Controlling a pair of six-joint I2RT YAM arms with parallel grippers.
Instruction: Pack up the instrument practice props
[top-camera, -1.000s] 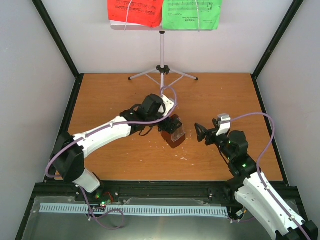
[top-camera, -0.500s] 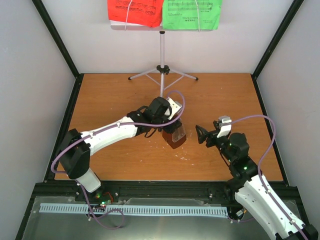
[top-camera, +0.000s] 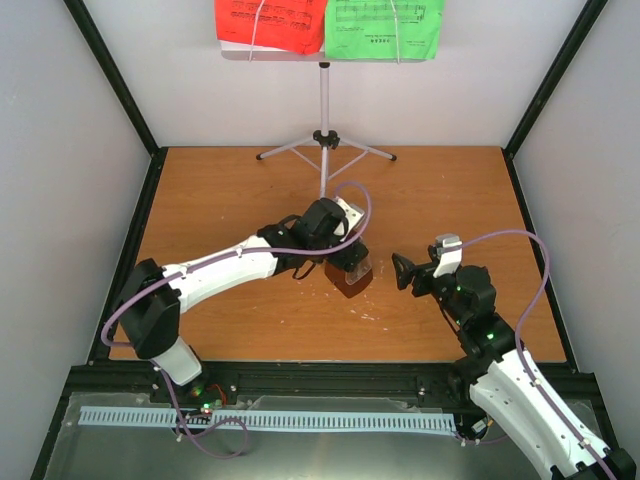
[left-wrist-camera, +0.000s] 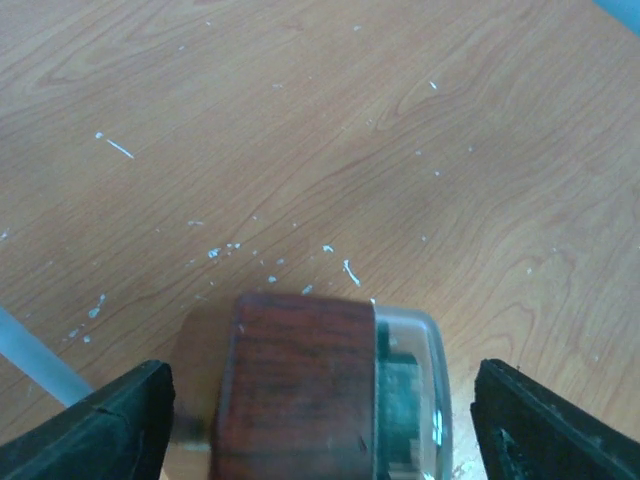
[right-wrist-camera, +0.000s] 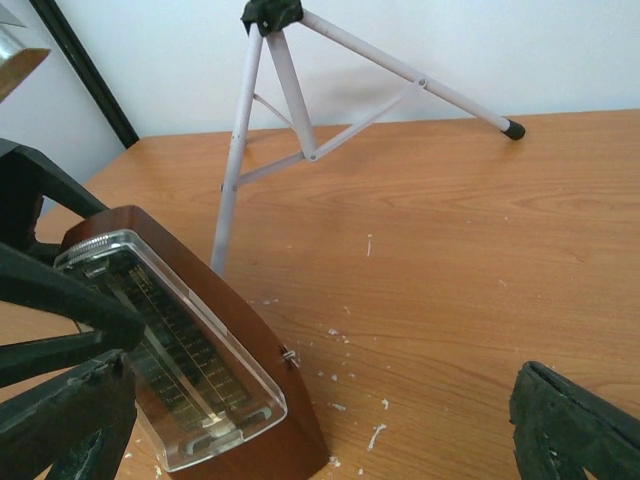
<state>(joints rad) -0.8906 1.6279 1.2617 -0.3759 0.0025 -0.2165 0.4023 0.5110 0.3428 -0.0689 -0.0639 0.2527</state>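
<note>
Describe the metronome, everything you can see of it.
The metronome is a small pyramid with a dark red-brown, wood-looking casing and a clear plastic cover over its front face; a ruled scale shows through. It stands on its base on the wooden table, in front of the tripod stand. The left gripper straddles it from above, jaws open; the finger on the cover's side is clear of it, while contact on the other side cannot be told.

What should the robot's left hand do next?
Probably close the left hand gently on the metronome. Its fingers sit on either side of it with gaps showing, so nothing is gripped yet.
</note>
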